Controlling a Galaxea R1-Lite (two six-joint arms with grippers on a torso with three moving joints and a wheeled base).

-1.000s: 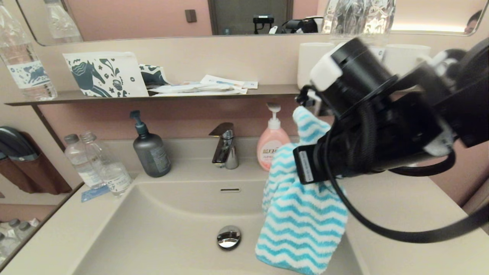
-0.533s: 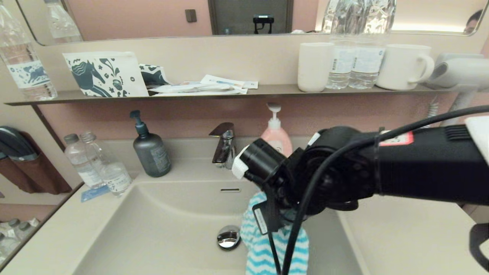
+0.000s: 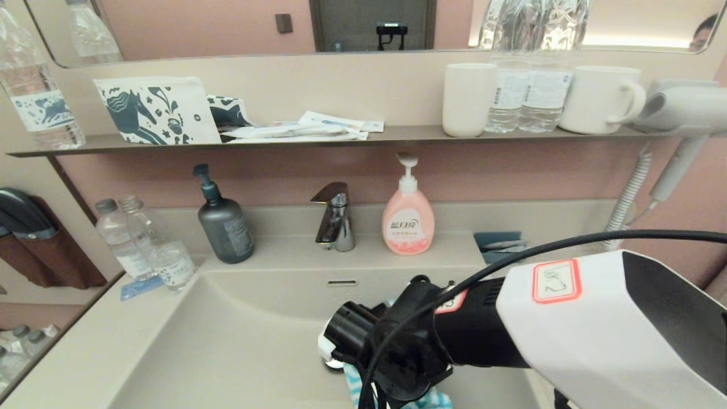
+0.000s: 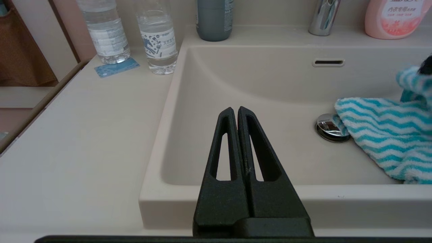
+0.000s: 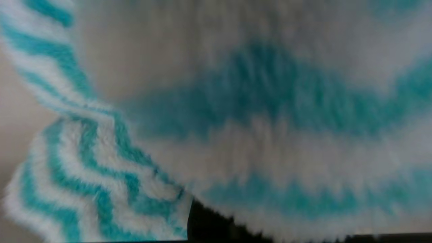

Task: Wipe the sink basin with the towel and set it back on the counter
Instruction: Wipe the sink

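Observation:
The beige sink basin [image 3: 227, 341] fills the lower middle of the head view, with its overflow slot [image 3: 342, 282] on the back wall. My right arm [image 3: 483, 329] reaches down into it and hides most of the turquoise and white striped towel [image 3: 353, 382]. In the left wrist view the towel [image 4: 381, 135] lies bunched on the basin floor, its edge over the chrome drain plug [image 4: 325, 123]. The towel [image 5: 270, 101] fills the right wrist view, and my right gripper is shut on it with the fingers hidden. My left gripper [image 4: 235, 109] hangs shut and empty over the basin's front rim. The counter [image 4: 84, 135] lies flat beside the basin.
Behind the basin stand a grey pump bottle [image 3: 223, 224], the faucet [image 3: 335, 218] and a pink soap bottle [image 3: 408, 218]. Two water bottles [image 3: 142, 244] stand at the back left corner. The wall shelf [image 3: 397, 134] carries a horse-print pouch [image 3: 156, 111], cups and bottles. A hair dryer [image 3: 681, 108] hangs at right.
My right arm has swung down and leftward from above the right counter into the basin, carrying the towel. The towel went from hanging free to lying on the basin floor by the drain.

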